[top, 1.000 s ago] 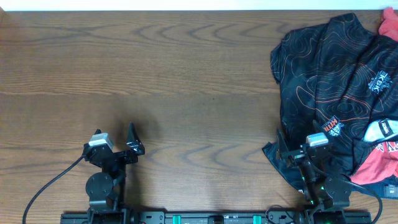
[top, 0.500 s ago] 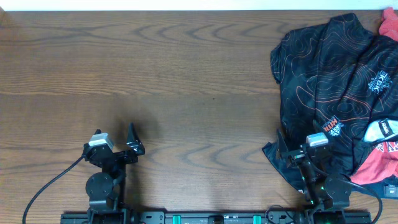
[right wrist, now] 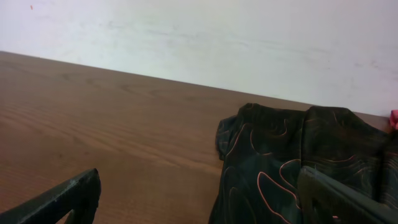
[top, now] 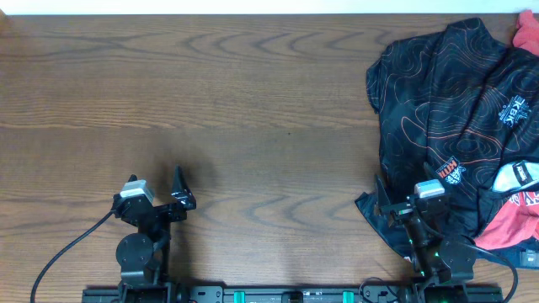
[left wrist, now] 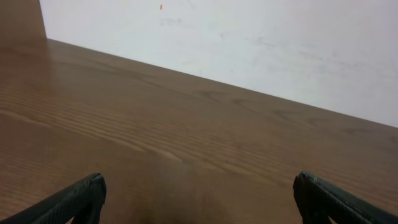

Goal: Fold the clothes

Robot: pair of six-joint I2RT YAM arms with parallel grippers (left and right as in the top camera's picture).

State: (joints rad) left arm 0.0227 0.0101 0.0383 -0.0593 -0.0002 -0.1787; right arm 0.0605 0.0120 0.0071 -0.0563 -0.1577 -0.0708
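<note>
Wooden table [top: 253, 101] before me, crumpled black jersey [top: 446, 109] at its right side, my left gripper [left wrist: 198, 183] and right gripper [right wrist: 199, 177] both spread wide

Jersey [top: 446, 101] – matt cloth; table [top: 210, 109] – smooth wood.

Left hand [left wrist: 199, 183] and right hand [right wrist: 199, 180] have matte black fingers [left wrist: 79, 200].

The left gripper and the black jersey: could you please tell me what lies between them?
Nothing but bare wooden table lies between the left gripper and the black jersey; the overhead view shows that stretch plainly.
</note>
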